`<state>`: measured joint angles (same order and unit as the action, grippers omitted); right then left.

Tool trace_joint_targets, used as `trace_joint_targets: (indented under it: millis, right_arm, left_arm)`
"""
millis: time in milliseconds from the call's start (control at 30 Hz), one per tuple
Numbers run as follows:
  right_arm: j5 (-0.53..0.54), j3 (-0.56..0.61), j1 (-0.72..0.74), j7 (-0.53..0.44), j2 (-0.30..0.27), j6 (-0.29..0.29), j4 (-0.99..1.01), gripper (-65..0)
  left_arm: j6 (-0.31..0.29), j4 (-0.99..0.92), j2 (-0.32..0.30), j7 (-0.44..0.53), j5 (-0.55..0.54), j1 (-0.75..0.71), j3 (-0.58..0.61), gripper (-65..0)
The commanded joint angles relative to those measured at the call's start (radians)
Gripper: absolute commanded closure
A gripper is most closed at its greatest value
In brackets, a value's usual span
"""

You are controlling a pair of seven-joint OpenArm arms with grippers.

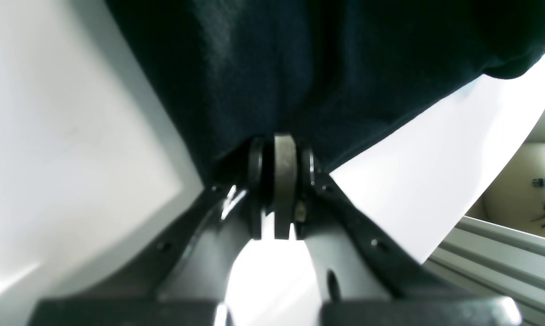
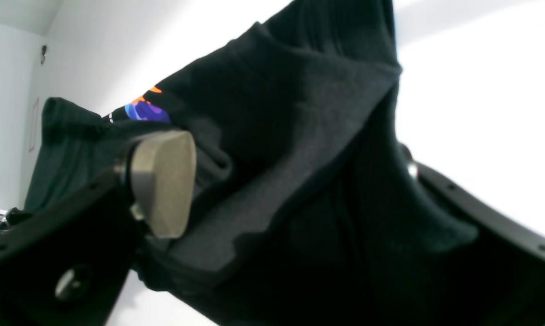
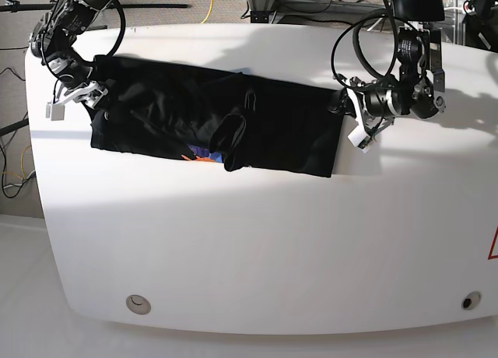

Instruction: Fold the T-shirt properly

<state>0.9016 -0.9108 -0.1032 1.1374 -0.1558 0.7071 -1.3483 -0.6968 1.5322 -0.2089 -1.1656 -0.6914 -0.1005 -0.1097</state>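
Going left to right in the base view: the right gripper (image 3: 78,89) is standing at the T-shirt (image 3: 288,136)'s left end with its jaws spread wide — cloth is draping between them in the wrist view, but nothing is being pinched. The shirt is lying as a long black band across the far half of the white table (image 3: 257,249), its orange and purple print (image 3: 201,155) peeking out underneath. At the other end the left gripper (image 3: 348,103) is clamping the fabric's edge. To fold evenly, the right jaws probably need to be closing on a matching corner — keeping the band taut.
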Motion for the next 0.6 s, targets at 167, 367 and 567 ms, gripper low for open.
trace_joint_targets:
  millis: [167,367,567]
  right_arm:
    - [0.082,-0.001,0.010,0.095,-0.008,-0.009,-0.047,-54.2]
    - [0.110,0.121,0.002,0.132,-0.015,-0.009,-0.053,-53.6]
    - [0.097,0.176,0.004,0.131,-0.015,-0.009,-0.058,-37.7]
  left_arm:
    - [-0.001,0.012,-0.012,-0.003,0.007,0.014,-0.006,-1.6]
    - [-0.001,0.013,-0.013,-0.011,0.007,0.021,-0.003,-1.6]
    - [-0.001,0.012,-0.012,-0.012,0.008,0.025,-0.002,-1.5]
